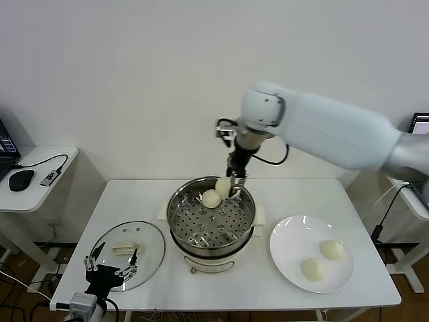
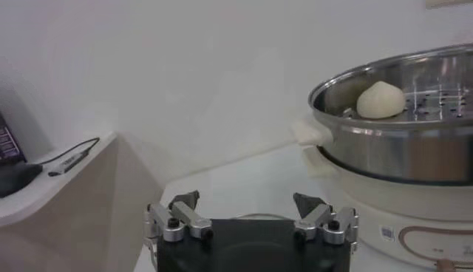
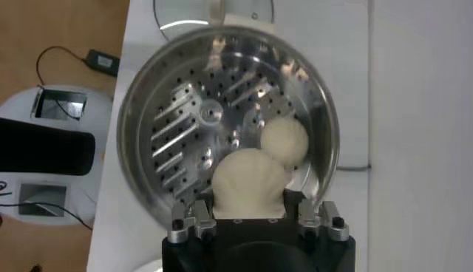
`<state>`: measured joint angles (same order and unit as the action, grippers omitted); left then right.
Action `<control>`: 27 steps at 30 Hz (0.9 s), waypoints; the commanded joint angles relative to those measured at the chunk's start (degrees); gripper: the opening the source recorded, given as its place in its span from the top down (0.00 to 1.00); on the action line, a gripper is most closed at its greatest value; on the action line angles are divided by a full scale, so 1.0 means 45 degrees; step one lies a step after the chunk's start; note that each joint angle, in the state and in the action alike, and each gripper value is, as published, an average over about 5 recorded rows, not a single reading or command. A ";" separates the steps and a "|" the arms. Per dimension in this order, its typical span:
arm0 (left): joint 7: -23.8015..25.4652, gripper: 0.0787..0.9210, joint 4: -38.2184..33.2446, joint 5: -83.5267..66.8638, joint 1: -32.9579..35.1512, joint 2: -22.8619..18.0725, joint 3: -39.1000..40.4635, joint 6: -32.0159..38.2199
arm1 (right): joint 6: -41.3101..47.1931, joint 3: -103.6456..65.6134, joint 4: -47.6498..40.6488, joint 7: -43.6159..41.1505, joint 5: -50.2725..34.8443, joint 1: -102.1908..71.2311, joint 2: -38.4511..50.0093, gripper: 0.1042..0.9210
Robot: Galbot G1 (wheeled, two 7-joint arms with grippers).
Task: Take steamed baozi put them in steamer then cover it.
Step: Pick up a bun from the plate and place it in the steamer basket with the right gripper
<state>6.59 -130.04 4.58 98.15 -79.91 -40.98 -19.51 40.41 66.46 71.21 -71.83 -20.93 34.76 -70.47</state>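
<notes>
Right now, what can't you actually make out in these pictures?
- Right gripper: in the right wrist view the held baozi covers its fingertips.
- Steamer: cut off by the left wrist view's edge.
- Baozi on the tray: the steamer rim hides its underside there.
- Left gripper: its arm runs out of the head view.

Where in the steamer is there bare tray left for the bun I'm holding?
The right gripper holds a baozi over the far rim of the steamer, beside a baozi already down; that side is crowded. The perforated tray is bare across its middle and near side, toward the glass lid.
</notes>
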 commanded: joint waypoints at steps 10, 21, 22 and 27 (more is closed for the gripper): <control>-0.0024 0.12 -0.0309 -0.0046 0.0111 -0.0051 0.0079 -0.0017 | 0.0113 -0.0135 -0.2453 0.0221 0.1210 -0.1563 -0.3240 0.41; -0.0018 0.12 -0.0006 -0.0115 -0.0089 -0.0002 0.0211 -0.0011 | 0.0187 -0.0168 -0.3165 0.0594 0.1127 -0.2267 -0.3795 0.41; -0.0017 0.12 0.0015 -0.0127 -0.0098 0.0014 0.0207 -0.0010 | 0.0183 -0.0167 -0.3240 0.0628 0.1132 -0.2331 -0.3830 0.41; -0.0012 0.12 0.0077 -0.0184 -0.0115 0.0098 0.0165 -0.0009 | 0.0154 -0.0216 -0.3467 0.0756 0.1204 -0.2600 -0.3953 0.41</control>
<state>6.53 -129.69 3.73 97.60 -79.48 -40.23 -19.57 41.08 65.47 57.37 -68.81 -15.86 24.50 -86.72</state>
